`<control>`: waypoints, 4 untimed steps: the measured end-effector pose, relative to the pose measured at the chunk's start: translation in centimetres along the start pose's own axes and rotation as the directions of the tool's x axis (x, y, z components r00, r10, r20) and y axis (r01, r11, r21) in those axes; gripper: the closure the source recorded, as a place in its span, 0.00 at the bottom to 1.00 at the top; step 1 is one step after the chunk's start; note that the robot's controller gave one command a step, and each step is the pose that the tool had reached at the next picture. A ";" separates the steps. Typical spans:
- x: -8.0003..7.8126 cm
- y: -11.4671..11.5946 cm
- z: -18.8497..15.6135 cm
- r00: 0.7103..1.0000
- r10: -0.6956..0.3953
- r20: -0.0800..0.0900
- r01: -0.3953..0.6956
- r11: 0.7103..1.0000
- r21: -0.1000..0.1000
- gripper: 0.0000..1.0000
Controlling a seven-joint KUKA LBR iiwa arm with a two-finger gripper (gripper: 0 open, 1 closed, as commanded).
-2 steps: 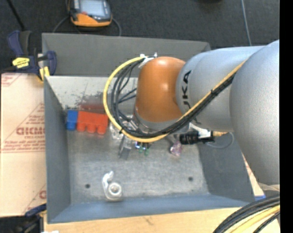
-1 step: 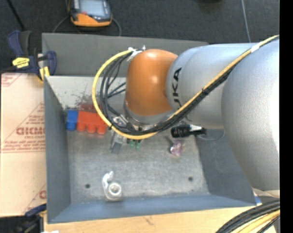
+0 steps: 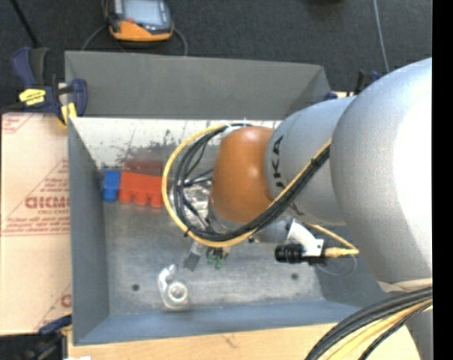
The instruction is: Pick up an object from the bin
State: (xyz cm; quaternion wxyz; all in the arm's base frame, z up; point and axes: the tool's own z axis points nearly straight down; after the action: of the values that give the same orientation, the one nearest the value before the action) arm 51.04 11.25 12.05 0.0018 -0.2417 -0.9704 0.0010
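Fingers [image 3: 202, 259] spread, grey bin floor [image 3: 271, 285], dark carpet [image 3: 234, 21]

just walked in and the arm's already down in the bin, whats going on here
A KUKA arm reaches in from the right into the grey bin, with its gripper low over the floor near the middle. The nearest thing is a small clear, whitish piece lying apart from it, toward the front. A blue block and a red block sit side by side near the back left. I can't tell whether anything has been picked yet.
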 end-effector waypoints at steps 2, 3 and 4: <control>3.4 0.0 4.8 0.975 -0.220 0.005 0.220 0.975 -0.003 0.00; 3.4 0.0 4.6 0.976 -0.218 0.001 0.218 0.976 -0.002 1.00; 2.3 -0.3 -9.3 0.970 -0.243 0.013 0.243 0.970 -0.007 1.00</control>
State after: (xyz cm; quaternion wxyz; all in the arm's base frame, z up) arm 48.90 12.12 21.39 -0.0050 -0.1211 -0.9926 -0.0017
